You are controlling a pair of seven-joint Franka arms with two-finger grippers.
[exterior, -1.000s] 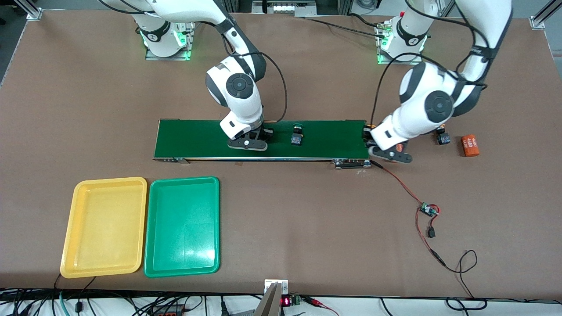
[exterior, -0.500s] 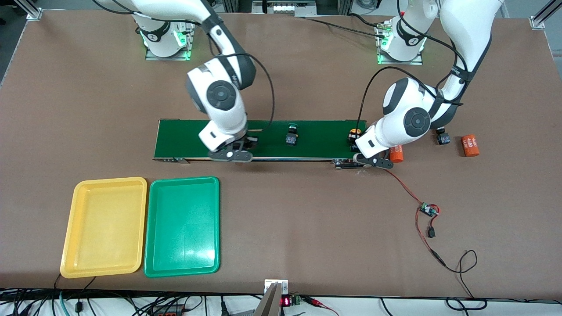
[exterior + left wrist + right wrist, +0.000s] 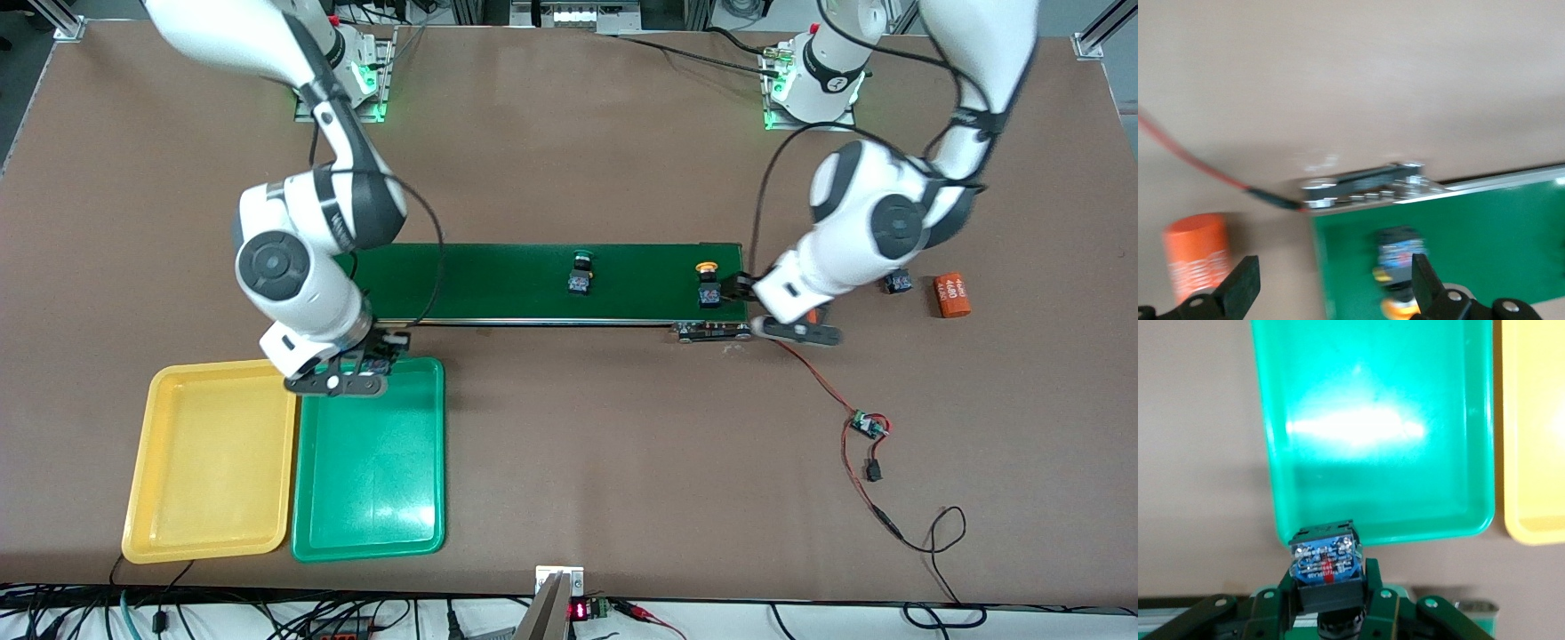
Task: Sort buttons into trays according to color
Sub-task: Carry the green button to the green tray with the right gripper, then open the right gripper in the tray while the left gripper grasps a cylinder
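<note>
My right gripper (image 3: 360, 369) is shut on a button (image 3: 1325, 561) with a black body and blue label; its cap is hidden. It hangs over the green tray's (image 3: 369, 462) edge nearest the belt, with the yellow tray (image 3: 209, 462) alongside. My left gripper (image 3: 745, 290) is open at the belt's end toward the left arm. A yellow-orange-capped button (image 3: 709, 283) stands on the belt there, close to one finger (image 3: 1425, 283) and free of it. A green-capped button (image 3: 581, 271) stands mid-belt. Another button (image 3: 896, 283) sits on the table, partly hidden by the left arm.
The long dark-green conveyor belt (image 3: 498, 280) crosses the middle of the table. An orange cylinder (image 3: 951, 295) lies past its end toward the left arm, another (image 3: 1197, 257) beside my left gripper. A red-black wire with a small board (image 3: 862, 425) trails nearer the front camera.
My right gripper carried its button off the belt to the green tray's edge. My left gripper opened, leaving the yellow-orange-capped button on the belt's end. The green-capped button drifted along the belt.
</note>
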